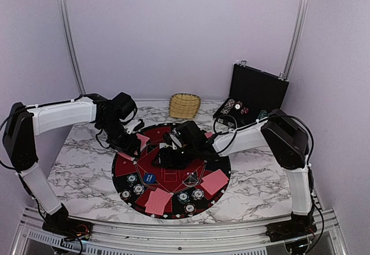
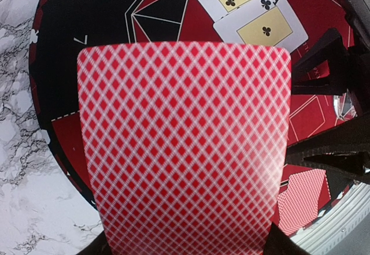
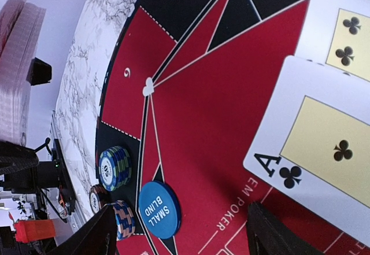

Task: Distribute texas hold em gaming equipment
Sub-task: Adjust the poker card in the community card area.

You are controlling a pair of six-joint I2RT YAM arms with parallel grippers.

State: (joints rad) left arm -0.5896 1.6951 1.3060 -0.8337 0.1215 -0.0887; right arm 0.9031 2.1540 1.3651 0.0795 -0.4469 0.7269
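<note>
The left gripper [image 2: 188,247] is pinched shut on a red-backed card [image 2: 184,145]. It holds the card by its near edge, so the card juts out ahead of the fingers over the far-left part of the round mat [image 1: 122,166].

The right gripper [image 3: 184,219] hangs over the mat's middle, jaws wide and nothing between them. The face-up ace of clubs [image 3: 324,145] lies flat just beside one finger, overlapping a second club card [image 3: 346,35]. The blue Small Blind button [image 3: 159,210] sits by the other finger.

The two grippers are close together. The mat's near rim is crowded with chip stacks [image 1: 132,178] and face-down cards [image 1: 158,200]. The marble table [image 1: 78,171] shows on every side of the mat. A wicker basket [image 1: 185,105] and a black case [image 1: 258,87] stand at the far edge, well apart from both grippers.

From above, neither gripper's jaws can be made out. The left wrist view is mostly filled by the held card. Only the right wrist view shows the button's lettering.
</note>
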